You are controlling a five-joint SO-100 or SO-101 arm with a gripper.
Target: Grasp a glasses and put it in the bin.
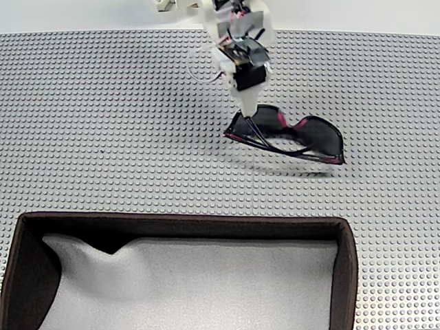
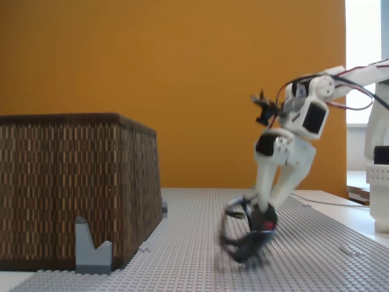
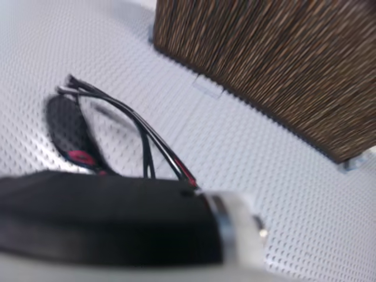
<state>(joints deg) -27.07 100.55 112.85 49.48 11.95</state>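
Sunglasses [image 1: 302, 137] sit toward the far edge of the studded grey baseplate [image 1: 103, 137], right of its middle in a fixed view, with the gripper [image 1: 249, 115] down on their left end. You appear to have the fingers closed on the frame near the left lens and hinge, and in the side-on fixed view the glasses [image 2: 249, 234] look tilted and partly raised off the baseplate, though that picture is smeared with motion, so treat the hold as likely rather than certain.

Expect a light load that is awkward rather than heavy. Glossy curved lenses will be slippery, and thin arms [image 3: 147, 138], folded and crossed in the wrist view, will flex and can swing. Gripped at one end, the far lens hangs out to the side, so the frame may pivot between the fingers. A hold across the bridge or the thick top rim would balance better; avoid pinching a lens face or a single arm.

The bin [image 1: 347, 261] stands at the near edge of the baseplate, well apart from the glasses, with tall woven walls [image 2: 67, 182]. You will need real height to clear the rim, and the dangling end could catch it. Move slowly and release low over the white lining [image 1: 206, 289].
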